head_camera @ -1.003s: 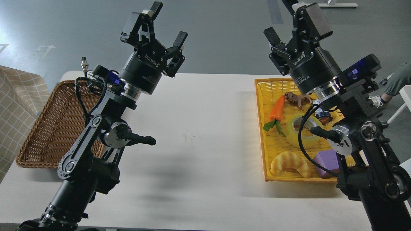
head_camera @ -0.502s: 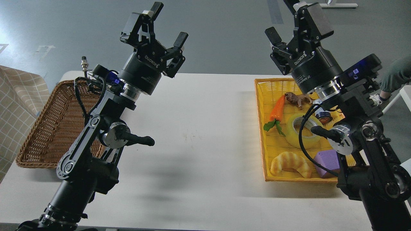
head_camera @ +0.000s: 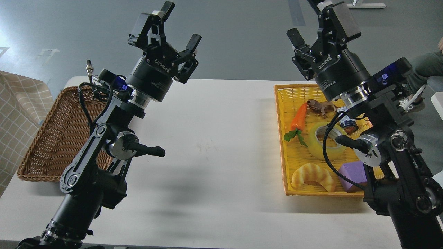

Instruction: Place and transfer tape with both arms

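The tape (head_camera: pixel 320 142), a translucent yellow roll with a pale core, lies in the yellow tray (head_camera: pixel 281 114) at the right, partly hidden by my right arm's cable and joint. My right gripper (head_camera: pixel 306 19) is raised high above the tray's far end, open and empty. My left gripper (head_camera: pixel 180 23) is raised above the table's far left side, open and empty. Both are well away from the tape.
The tray also holds a toy carrot (head_camera: pixel 299 118), a croissant (head_camera: pixel 313 176), a purple cube (head_camera: pixel 353 173) and a small brown figure (head_camera: pixel 320 105). A brown wicker basket (head_camera: pixel 52 145) stands at the left. A person's leg (head_camera: pixel 424 74) shows at the far right.
Both arms have shifted very slightly; the grippers stay open and raised. The person at the far right has moved.
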Motion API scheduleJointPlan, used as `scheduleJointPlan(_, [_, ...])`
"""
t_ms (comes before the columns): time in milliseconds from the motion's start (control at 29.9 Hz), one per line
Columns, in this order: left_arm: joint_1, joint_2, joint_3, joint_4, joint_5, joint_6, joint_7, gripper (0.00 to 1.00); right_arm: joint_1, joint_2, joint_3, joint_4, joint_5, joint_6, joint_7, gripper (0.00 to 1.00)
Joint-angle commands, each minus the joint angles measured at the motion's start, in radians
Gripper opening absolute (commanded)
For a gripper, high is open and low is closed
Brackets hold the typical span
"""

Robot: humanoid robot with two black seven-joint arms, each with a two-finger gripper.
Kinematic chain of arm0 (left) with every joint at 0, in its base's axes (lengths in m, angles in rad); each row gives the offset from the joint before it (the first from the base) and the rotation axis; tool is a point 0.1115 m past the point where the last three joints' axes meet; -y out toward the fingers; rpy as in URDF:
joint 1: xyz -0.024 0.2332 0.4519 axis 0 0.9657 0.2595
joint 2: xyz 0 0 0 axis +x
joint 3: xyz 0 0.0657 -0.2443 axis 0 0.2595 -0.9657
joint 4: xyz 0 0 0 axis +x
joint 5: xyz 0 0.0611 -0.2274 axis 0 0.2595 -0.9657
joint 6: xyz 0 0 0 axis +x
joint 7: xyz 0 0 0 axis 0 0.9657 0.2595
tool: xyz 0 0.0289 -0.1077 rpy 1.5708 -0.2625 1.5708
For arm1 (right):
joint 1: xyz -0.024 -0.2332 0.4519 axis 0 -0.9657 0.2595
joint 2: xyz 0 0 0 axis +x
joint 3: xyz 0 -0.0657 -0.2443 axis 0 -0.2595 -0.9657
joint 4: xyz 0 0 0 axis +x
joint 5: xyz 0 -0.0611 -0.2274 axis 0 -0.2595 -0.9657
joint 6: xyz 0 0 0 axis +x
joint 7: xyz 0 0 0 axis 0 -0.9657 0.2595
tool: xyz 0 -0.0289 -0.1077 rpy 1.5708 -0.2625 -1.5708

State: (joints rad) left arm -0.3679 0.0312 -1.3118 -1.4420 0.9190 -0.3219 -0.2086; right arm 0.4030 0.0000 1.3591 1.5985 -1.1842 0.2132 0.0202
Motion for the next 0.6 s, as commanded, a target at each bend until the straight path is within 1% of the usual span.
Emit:
scheduleJointPlan(0, [0.0, 0.001, -0.001, 0.0, 0.0, 0.001, 0.0, 0.98, -0.003, 0.0, 0.0, -0.002, 0.001, 0.0, -0.005, 1.0])
scheduleJointPlan(468, [-0.002, 0.003, -0.004, 0.0, -0.014, 0.001, 0.0, 0.98, 0.007, 0.0, -0.011, 0.004, 0.0, 0.008, -0.019, 1.0])
scheduleJointPlan(535, [-0.002, 0.001, -0.004, 0.0, -0.014, 0.013, -0.002, 0.98, 0.01, 0.0, -0.012, 0.006, 0.0, 0.009, -0.032, 1.0])
scheduleJointPlan(568, [-0.002, 0.001, -0.004, 0.0, -0.014, 0.014, -0.003, 0.98, 0.01, -0.02, -0.014, 0.006, 0.0, 0.012, -0.034, 1.0])
